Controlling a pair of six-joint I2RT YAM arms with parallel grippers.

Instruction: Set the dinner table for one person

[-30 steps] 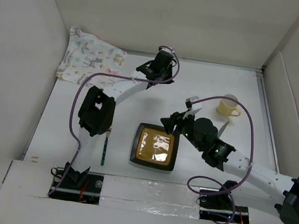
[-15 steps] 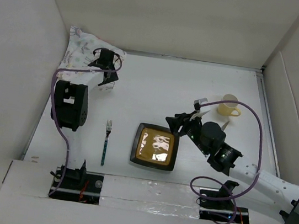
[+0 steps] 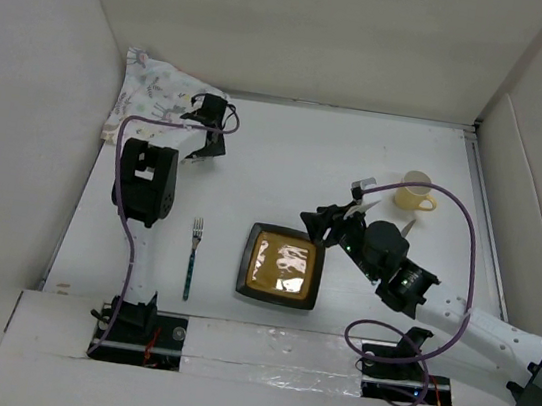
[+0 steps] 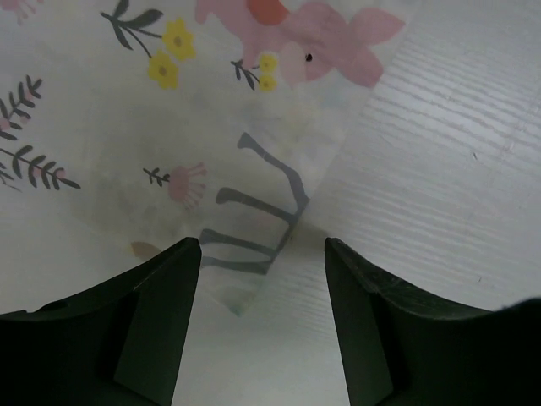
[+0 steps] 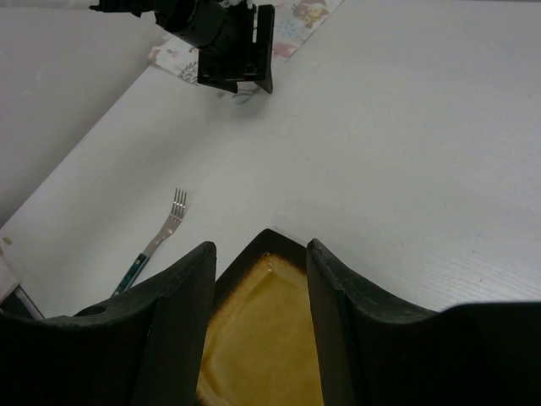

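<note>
The white table (image 3: 360,145) spans the space between the panel walls (image 3: 304,36), with open surface from cloth to cup (image 3: 414,193). At far left, the left end effector (image 4: 262,254) hangs wide over the flower-printed cloth's (image 4: 127,127) edge. The right end effector (image 5: 260,254), also wide, straddles the dish's (image 5: 262,338) far corner, perhaps touching it. A fork (image 3: 191,257) lies to the dish's left.

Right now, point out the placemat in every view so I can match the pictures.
Top external: the placemat lies bunched in the far-left corner of the table.
Left wrist: it fills the upper left, its edge running down between the fingers.
Right wrist: scraps of it show at the top edge.
Shared landmark: the left end effector, open at the placemat's edge.
</note>
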